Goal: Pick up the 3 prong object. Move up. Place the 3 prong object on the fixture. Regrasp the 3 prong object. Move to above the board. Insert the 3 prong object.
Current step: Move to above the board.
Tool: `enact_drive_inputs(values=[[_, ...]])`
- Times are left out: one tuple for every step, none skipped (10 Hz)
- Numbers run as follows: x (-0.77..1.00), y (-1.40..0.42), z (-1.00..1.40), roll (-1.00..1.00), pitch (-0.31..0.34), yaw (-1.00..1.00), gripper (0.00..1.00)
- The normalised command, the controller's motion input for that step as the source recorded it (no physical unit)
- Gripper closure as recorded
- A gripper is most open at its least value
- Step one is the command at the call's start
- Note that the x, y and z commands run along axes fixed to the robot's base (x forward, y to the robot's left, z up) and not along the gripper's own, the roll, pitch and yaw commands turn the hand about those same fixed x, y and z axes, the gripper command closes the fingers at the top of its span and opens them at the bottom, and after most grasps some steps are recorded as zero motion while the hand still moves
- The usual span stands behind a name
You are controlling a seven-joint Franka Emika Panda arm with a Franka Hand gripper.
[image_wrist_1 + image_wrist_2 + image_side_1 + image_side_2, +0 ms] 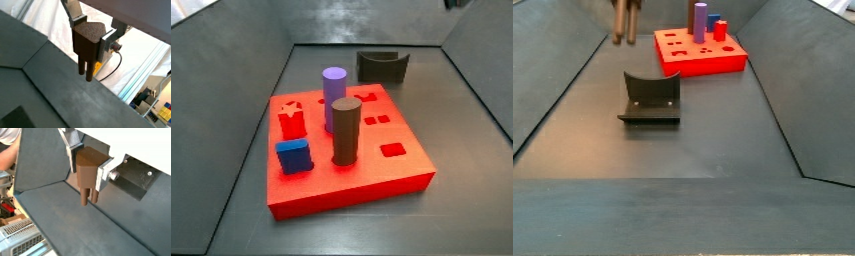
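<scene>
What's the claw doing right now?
Claw shut on 2 prong object, raised high, prongs down. Fixture empty. Board beyond. Nothing in the way.

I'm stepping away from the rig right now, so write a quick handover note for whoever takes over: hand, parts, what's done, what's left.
Hand: raised off the floor, shut on the 2 prong object, prongs pointing down in both wrist views.
In a side view only the prongs show at the top edge, up and to the side of the fixture.
Fixture: empty, standing on the floor apart from the board.
Board: holds a purple cylinder, a brown cylinder and a blue block.
Done: pick up, move up.
Left: place on the fixture, regrasp, move above the board, insert.
</scene>
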Motion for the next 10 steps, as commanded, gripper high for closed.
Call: enact_drive_inputs(values=[[0.0,0.09,1.0,-0.04,0.169,0.07,1.0],[0.01,0.08,1.0,-0.05,0.164,0.09,1.0],[0.01,0.05,0.88,-0.05,0.164,0.11,1.0],[0.03,0.02,0.64,-0.05,0.15,0.13,1.0],[0.03,0.0,0.46,-0.05,0.135,0.15,1.0],[0.03,-0.01,0.23,-0.04,0.111,0.15,1.0],[-0.44,-1.0,0.05,-1.0,0.046,-0.01,1.0],[-0.45,-1.0,0.05,-1.0,0.033,-0.01,1.0],[-0.46,-1.0,0.06,-1.0,0.027,-0.01,1.0],[-0.47,-1.0,0.04,-1.0,0.019,-0.01,1.0]])
